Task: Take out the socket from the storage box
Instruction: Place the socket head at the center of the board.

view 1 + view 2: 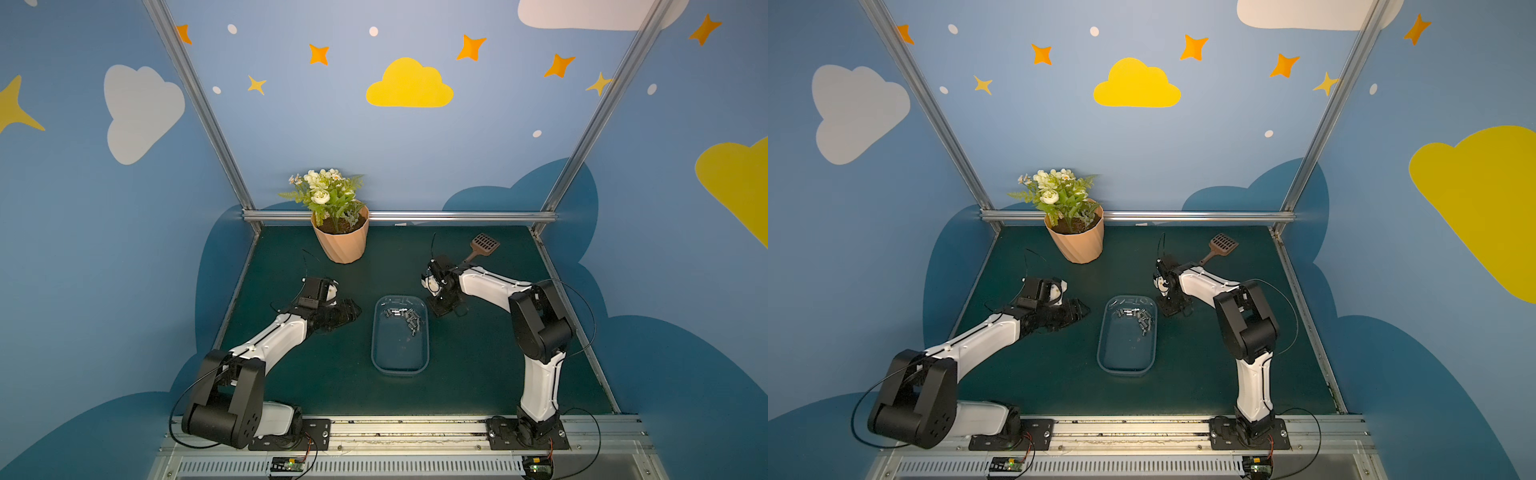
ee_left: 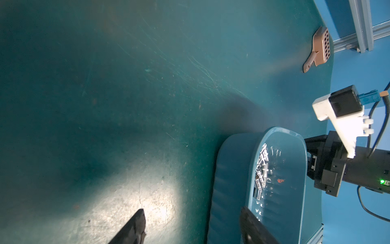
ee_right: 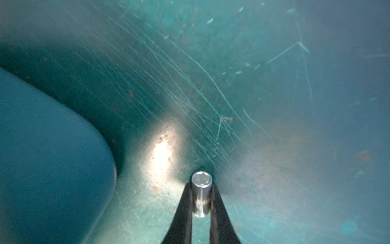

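The storage box, a shallow bluish translucent tub, sits mid-table in both top views, with several loose silver sockets heaped at its far end. My right gripper is shut on one silver socket, held low over the green mat just outside the box's far right corner. In a top view this gripper points down beside the box. My left gripper stands open and holds nothing, close to the box's left wall, low over the mat.
A peach ribbed flowerpot with white flowers stands at the back left. A brown slotted scoop lies at the back right, behind my right arm. Metal frame rails border the mat at the back and sides.
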Available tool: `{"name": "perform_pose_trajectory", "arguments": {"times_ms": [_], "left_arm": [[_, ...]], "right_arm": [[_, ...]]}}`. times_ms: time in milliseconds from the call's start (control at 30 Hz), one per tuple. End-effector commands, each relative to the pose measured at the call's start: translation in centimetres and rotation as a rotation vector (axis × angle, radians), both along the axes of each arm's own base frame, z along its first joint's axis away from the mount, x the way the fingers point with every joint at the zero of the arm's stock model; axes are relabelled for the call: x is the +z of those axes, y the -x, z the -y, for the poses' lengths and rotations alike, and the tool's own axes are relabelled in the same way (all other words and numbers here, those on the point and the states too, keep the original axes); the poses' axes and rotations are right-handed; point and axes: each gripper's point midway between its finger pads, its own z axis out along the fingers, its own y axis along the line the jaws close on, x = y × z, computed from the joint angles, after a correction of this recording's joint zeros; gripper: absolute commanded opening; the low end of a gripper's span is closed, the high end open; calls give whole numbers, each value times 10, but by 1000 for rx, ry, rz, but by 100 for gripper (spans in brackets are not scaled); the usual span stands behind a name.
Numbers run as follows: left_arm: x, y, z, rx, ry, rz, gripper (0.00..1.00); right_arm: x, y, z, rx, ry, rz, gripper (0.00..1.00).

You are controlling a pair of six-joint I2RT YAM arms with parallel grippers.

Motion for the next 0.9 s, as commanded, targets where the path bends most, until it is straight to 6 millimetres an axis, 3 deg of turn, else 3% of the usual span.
{"name": "perform_pose_trajectory", "arguments": {"times_ms": [0,233,867], "left_arm": [[4,-3,4,-8,13,0,71],[3,-4,5,-15,18,-4,71],[13,-5,10,-49,29,17,71]], "right_arm": [[-11,2,0,-3,20,-25,13],[-9,2,-1,-3,14,-28,23],[7,-6,2,-17,15,5,35]]}}
